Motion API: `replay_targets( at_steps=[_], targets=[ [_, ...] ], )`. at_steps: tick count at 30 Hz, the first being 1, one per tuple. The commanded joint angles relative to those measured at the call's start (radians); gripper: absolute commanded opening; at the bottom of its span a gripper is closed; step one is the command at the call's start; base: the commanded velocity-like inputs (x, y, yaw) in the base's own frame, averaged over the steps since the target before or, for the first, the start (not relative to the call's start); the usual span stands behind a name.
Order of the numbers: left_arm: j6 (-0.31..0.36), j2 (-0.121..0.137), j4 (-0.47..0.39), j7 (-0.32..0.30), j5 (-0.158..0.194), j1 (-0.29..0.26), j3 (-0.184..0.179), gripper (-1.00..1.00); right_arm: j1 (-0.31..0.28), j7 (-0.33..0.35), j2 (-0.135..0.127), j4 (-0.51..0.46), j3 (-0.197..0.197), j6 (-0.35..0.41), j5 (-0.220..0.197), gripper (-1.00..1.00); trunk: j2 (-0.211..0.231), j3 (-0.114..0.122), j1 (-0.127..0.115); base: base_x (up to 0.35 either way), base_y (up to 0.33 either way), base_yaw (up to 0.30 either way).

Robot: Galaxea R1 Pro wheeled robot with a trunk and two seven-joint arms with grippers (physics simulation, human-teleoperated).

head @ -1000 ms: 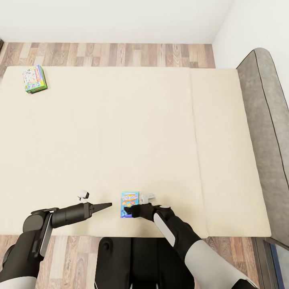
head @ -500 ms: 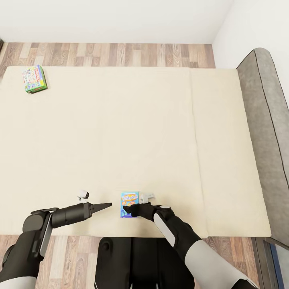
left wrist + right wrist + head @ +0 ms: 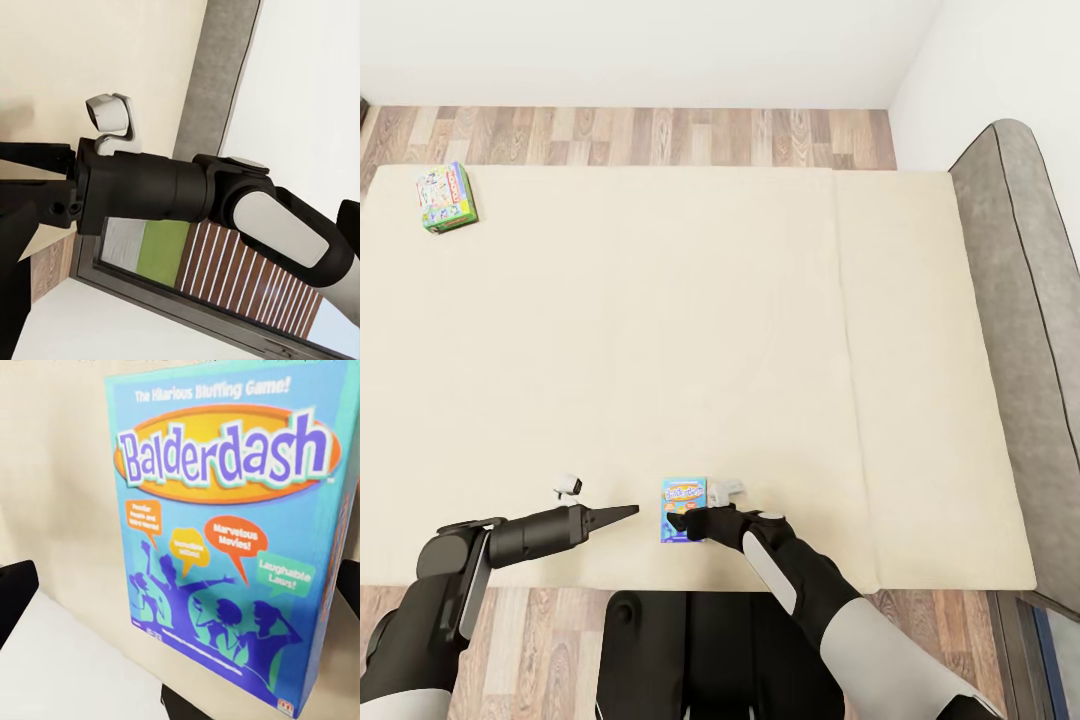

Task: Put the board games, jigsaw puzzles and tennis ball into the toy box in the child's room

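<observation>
Right gripper [image 3: 678, 524] – fingers apart, straddling the blue board game [image 3: 683, 505] at lower centre on the bed [image 3: 760, 320], partly covering it. Left gripper [image 3: 628, 512] – fingers apart. Monopoly box [image 3: 446, 197] upper left.

A white wall [image 3: 660, 45] runs behind a strip of wood-plank floor [image 3: 660, 137]. A wide beige mattress [image 3: 690, 330] lies before it, with a grey headboard [image 3: 1025, 300] along its right side, under even light.
</observation>
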Motion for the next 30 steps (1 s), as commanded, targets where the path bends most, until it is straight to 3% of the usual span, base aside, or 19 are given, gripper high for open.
replay_targets(
  at_steps=[1, 30],
  targets=[
    [0.011, 0.0, -0.001, -0.004, -0.001, 0.0, 0.0, 1.0, 0.0, 0.001, 0.0, 0.0, 0.0, 0.004, -0.003, 1.0, -0.001, -0.001, 0.001, 0.0, 0.0, 0.0],
    [0.011, 0.0, -0.001, -0.004, -0.001, 0.0, 0.0, 1.0, 0.0, 0.001, 0.0, 0.0, 0.0, 0.004, -0.003, 1.0, -0.001, -0.001, 0.001, 0.0, 0.027, 0.0]
  ],
)
